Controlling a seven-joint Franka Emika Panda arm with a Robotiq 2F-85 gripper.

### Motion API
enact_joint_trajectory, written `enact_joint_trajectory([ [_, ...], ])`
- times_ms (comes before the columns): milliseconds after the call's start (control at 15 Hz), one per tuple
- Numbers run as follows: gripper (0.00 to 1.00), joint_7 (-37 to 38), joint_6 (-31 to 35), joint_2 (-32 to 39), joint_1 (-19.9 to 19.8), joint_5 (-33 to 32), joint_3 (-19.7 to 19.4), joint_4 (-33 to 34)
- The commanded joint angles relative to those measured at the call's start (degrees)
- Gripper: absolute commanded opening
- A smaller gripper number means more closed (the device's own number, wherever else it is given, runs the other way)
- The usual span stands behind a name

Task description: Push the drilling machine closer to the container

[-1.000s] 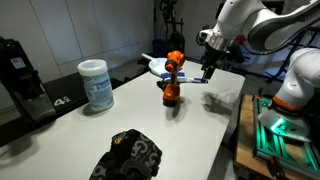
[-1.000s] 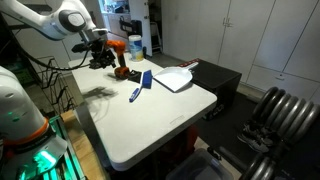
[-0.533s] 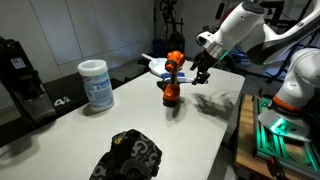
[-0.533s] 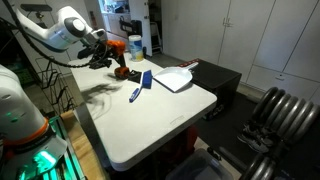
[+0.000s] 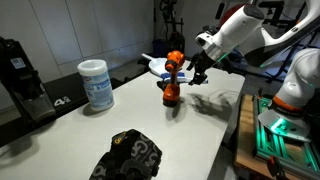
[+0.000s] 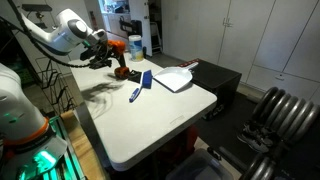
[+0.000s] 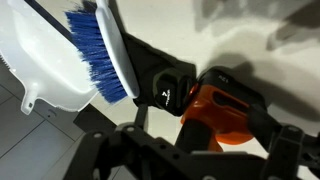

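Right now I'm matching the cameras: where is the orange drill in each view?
In an exterior view: the orange drill stands just above centre.
In an exterior view: it is at upper left.
Wrist view: its orange body fills lower right.
Shared landmark: white dustpan nearby.

Lab or office workspace, white worktable (image 6: 150,120), tall cabinets (image 6: 272,35), black weight plates (image 6: 268,118), green-lit equipment (image 5: 272,130)

White, rounded arm (image 5: 255,28) — black jaws at its tip.
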Motion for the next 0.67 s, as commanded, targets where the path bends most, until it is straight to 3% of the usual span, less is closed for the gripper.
enact_joint_trajectory([
  [0, 1.0, 5.88, 6.69, 0.82, -3.47, -3.52, 1.2, -0.15],
  [333, 1.0, 15.23, 19.46, 2.4, -9.25, -5.95, 3.85, -0.13],
  [600, 1.0, 18.98, 23.24, 4.65, -12.3, -4.76, 6.42, -0.05],
])
